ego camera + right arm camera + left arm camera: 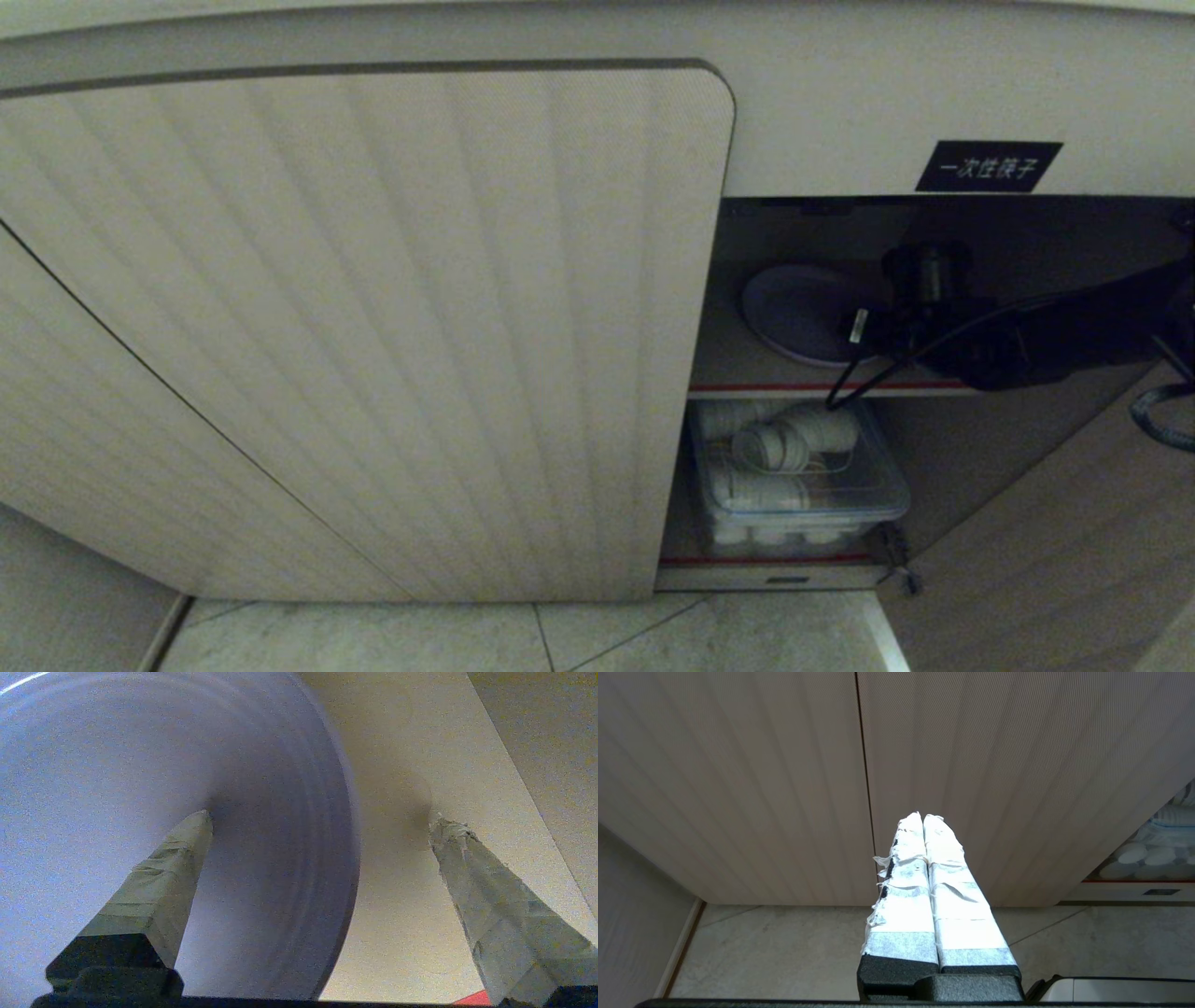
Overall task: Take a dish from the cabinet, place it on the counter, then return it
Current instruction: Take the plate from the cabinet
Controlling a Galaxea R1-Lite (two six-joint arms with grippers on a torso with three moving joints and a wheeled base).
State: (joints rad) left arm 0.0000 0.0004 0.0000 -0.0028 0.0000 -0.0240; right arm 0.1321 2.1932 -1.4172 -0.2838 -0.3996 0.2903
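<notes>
My right claw [317,826] is spread as wide as it goes, and it is inside the cabinet [840,112], on the upper shelf [747,369]. One finger [159,882] is over the inner face of the plate [140,788], the other finger [495,896] is over the bare shelf just beside the rim, so the edge of the plate lies between the two. I cannot tell if the finger tips really touch the plate or the shelf; nothing is pinched.

The plate lies flat on the upper shelf, at its left part, just right of the ribbed door's edge. Below it, on the lower shelf, there is a clear box [803,495] with white cups.

I judge this is either the taking of the plate or the moment after returning it; from here alone I cannot decide. If it is the taking, the next move asks me to bring one finger under the rim and close on the edge, then draw the plate out level, without knocking the door or the top of the opening under the black label [988,166].

My left claw [924,830] is pressed together, holding nothing, parked in front of the closed doors above the floor [784,952].
</notes>
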